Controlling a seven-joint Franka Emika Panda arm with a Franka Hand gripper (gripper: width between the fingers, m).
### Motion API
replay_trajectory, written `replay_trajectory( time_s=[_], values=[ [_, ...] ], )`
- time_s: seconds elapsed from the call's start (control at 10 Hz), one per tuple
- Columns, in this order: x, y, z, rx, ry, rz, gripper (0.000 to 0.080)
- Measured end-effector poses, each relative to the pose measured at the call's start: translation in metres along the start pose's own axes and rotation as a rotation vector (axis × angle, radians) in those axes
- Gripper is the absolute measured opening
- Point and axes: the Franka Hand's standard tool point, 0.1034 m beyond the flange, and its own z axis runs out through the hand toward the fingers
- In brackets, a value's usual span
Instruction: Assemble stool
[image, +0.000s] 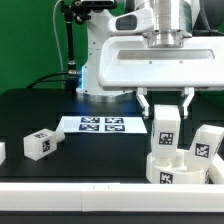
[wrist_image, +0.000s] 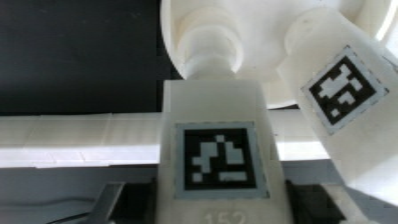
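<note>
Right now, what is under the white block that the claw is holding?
The round seat lies directly below the leg that the gripper holds upright. Whether the leg's lower end already meets a socket cannot be seen, because the leg itself covers that spot.

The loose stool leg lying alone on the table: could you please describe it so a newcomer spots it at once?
In the exterior view, find the marker board on the black table. To that view's left of it lies the loose leg, a small white tagged block. Unlike the held leg between the fingers above the seat, nothing touches it.
</note>
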Motion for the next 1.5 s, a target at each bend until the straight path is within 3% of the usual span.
replay_trajectory(
  time_s=[0.5, 1.1, 1.4, 1.5],
  values=[
    [-0.008, -0.001, 0.004, -0.006, 0.026, 0.001, 0.0338],
    [-0.017, 0.000, 0.003, -0.025, 0.147, 0.026, 0.0338],
    [-0.018, -0.001, 0.005, -0.025, 0.125, 0.032, 0.0338],
    [-0.020, -0.001, 0.006, -0.025, 0.118, 0.032, 0.0430]
  ],
)
